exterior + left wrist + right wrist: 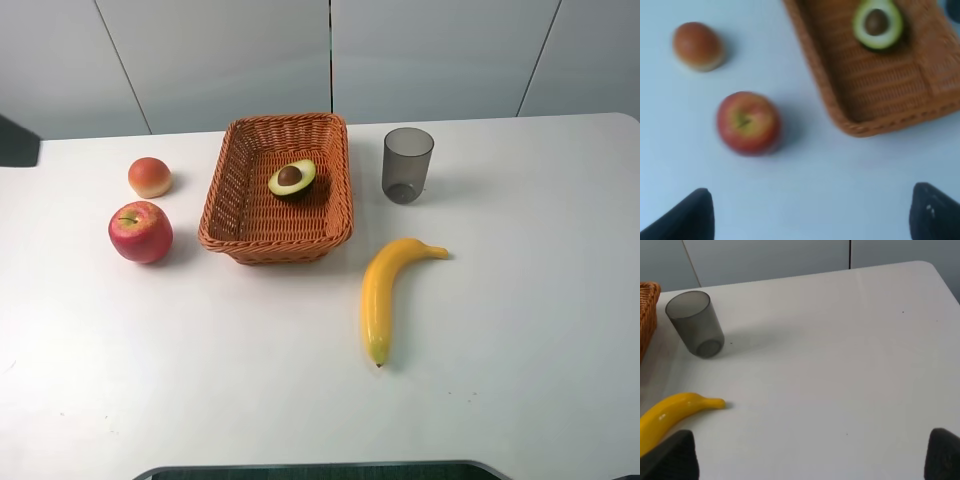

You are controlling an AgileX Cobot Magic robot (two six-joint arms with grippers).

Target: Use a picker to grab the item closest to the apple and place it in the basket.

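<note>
Counted left to right on the white tabletop (500, 330): one bread roll (149, 177) at far left, lying outside the basket, near and just behind one red apple (140, 231), not touching it; one woven basket (278, 250) beside both, with its left wall between roll and basket floor, holding one avocado half (292, 179), pit up; one grey cup (407, 165), upright, right of the basket; one yellow banana (385, 295) in front of the cup, apart from it. Left jaws spread wide and holding nothing, facing apple, roll and basket; right jaws likewise wide apart and empty, facing cup, banana tip and bare tabletop
</note>
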